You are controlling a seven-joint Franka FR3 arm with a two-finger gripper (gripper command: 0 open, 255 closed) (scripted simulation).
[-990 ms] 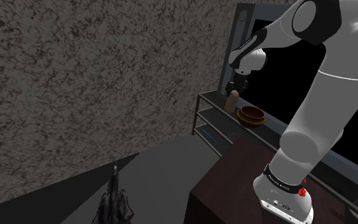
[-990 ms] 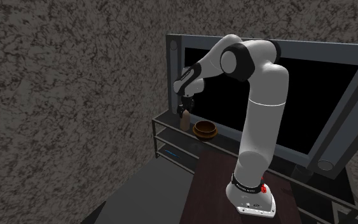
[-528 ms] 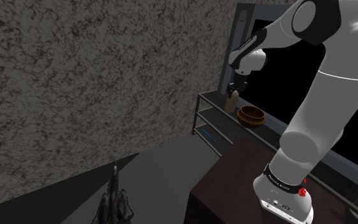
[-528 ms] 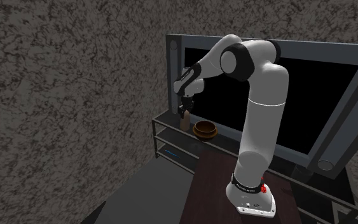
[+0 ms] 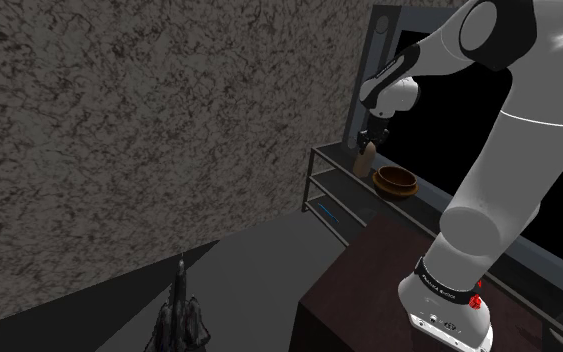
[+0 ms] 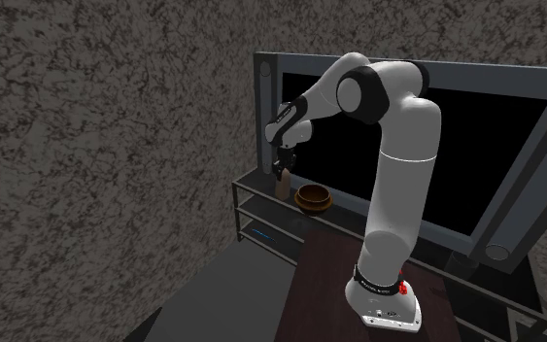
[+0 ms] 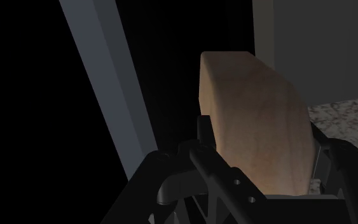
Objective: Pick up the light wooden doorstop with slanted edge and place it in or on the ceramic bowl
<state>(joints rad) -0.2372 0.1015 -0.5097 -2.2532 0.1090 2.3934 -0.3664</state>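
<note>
The claw [image 7: 260, 145] is clamped on the doorstop [image 7: 250, 95], a black finger against each narrow side at its upper end. That seems a sound hold, since the block looks stiff, light and unbreakable, though the slant might let it creep out of a weak pinch. It is pale, fine-grained wood with a rounded end, upright over the top shelf [image 5: 334, 158], near the brown bowl [image 5: 395, 181] and the grey screen frame [image 5: 381, 50]; whether it touches the shelf I cannot tell.
</note>
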